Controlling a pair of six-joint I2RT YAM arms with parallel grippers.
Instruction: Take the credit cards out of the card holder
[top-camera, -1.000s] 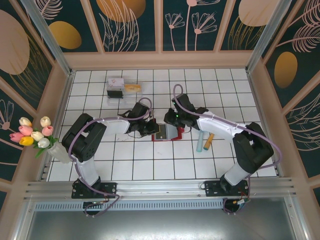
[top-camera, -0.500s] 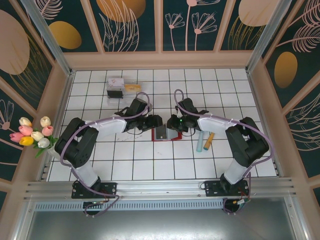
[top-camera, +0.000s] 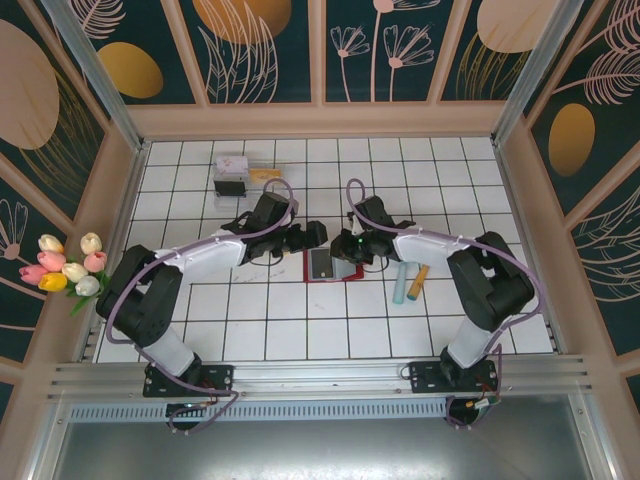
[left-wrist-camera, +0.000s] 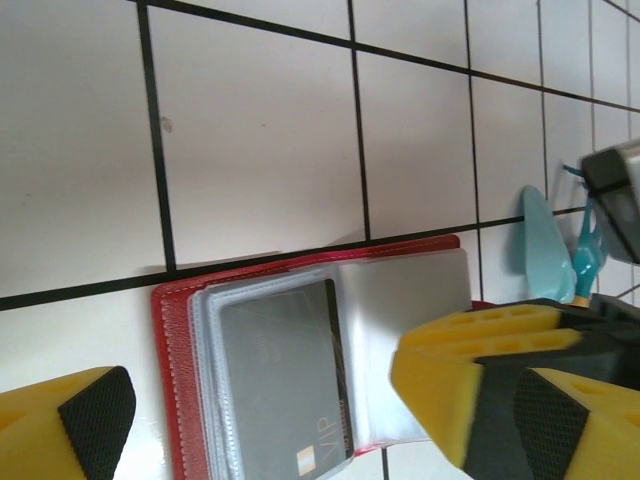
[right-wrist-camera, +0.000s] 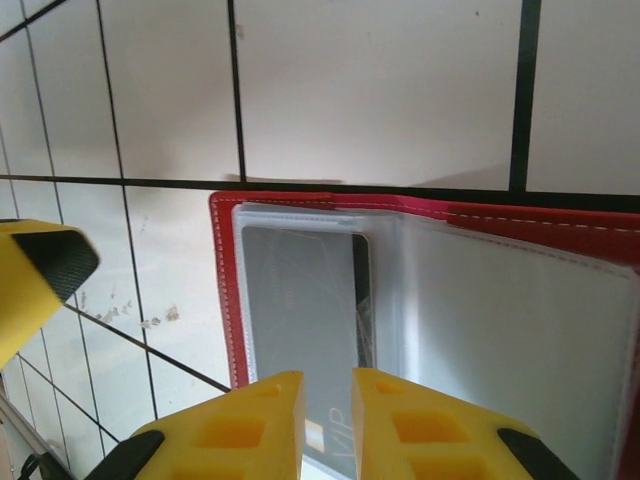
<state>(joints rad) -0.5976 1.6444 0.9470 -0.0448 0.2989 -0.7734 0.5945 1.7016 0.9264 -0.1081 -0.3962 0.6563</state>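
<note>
At the left gripper: spread wide, hangs over the open card holder. At the right gripper: nearly pressed together above a grey credit card in the left sleeve; cannot tell whether pinching. Bare tile off the holder's 9 and 12 o'clock edges. Card's lower edge hidden behind yellow fingers. At 3 o'clock, a light blue object and an orange object, loose; patterned walls around.

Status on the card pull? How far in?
Done: holder open flat; blue object and orange object lie right of it. In hand: right gripper nearly closed over the grey card, left gripper open astride the holder. Left: grey card still inside the holder.
</note>
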